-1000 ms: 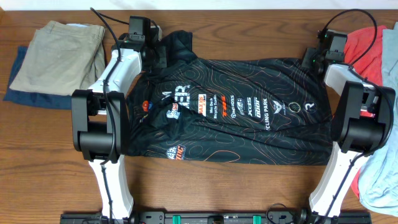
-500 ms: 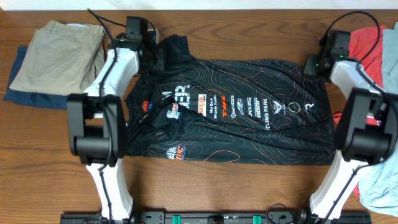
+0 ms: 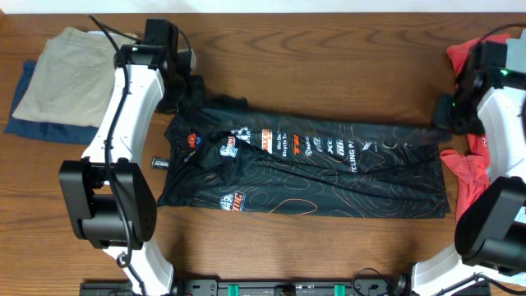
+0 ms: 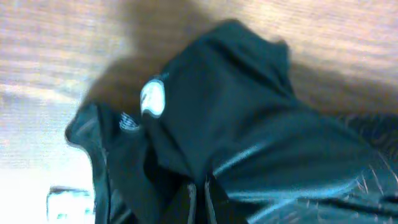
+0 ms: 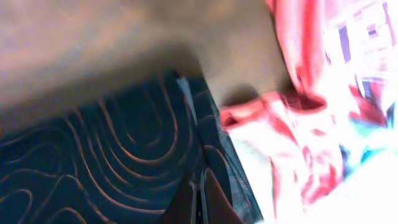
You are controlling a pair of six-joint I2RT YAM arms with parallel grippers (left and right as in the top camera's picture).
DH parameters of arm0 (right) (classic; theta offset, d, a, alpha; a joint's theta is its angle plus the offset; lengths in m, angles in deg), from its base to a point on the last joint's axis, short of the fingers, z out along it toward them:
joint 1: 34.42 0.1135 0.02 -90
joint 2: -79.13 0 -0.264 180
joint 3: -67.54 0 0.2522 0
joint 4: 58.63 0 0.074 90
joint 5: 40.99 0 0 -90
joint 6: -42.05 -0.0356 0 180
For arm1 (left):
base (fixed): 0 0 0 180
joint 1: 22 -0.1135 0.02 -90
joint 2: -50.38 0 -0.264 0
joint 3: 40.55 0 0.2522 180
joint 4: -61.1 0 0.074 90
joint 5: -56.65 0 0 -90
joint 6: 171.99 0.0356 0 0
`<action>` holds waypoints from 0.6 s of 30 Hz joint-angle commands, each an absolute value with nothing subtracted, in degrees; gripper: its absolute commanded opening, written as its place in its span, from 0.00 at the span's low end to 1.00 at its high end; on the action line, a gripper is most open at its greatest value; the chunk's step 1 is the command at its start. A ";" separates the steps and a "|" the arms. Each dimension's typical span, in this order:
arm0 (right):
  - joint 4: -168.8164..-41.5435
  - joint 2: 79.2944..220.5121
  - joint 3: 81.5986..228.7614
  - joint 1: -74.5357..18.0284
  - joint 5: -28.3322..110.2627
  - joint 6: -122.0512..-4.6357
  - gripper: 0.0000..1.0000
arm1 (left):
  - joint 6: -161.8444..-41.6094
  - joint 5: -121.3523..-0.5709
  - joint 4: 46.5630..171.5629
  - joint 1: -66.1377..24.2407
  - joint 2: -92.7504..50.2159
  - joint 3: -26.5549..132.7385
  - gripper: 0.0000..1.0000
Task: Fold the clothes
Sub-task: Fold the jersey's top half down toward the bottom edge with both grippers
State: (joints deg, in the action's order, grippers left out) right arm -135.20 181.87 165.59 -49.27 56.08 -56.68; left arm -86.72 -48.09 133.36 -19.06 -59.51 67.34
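I am looking down at the jersey (image 3: 312, 177), which is lying across the middle of the table (image 3: 329, 57) with its length running left to right and its sponsor logos facing up. Its far edge is lifting off the wood and stretching tight between my two arms, while the near edge is resting flat.

My left pincer (image 3: 187, 97) is clenching the far left corner of the jersey, where the black fabric is bunching into a peak beside the sleeve. On the left wrist camera the fingers are sitting close together with dark cloth pinched between them, and a small white logo (image 4: 152, 98) is showing on a fold just above, though that view is blurring badly.

My right pincer (image 3: 446, 125) is gripping the far right corner, pulling it into a thin taut strip. On the right wrist camera the fingers are closing on the hem, with orange contour lines curving away to the left.

A red garment (image 3: 470, 174) is lying just beside that corner, under the right arm. Folded khaki trousers (image 3: 74, 74) are sitting on a navy cloth (image 3: 23, 123) at the far left, well apart from the jersey.
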 commanded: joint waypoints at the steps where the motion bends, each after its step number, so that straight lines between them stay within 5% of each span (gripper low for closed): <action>1: -137.71 181.91 165.09 -51.13 57.85 -57.27 0.01 | -87.22 -47.89 136.18 -20.39 -59.48 67.30 0.06; 18: -135.92 181.91 155.04 -52.09 58.81 -57.31 0.01 | -88.89 -47.87 154.67 -19.21 -59.48 66.51 0.06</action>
State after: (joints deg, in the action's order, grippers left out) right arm -136.23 181.87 156.35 -51.56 56.69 -56.68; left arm -88.21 -48.42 153.44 -19.41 -59.51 67.32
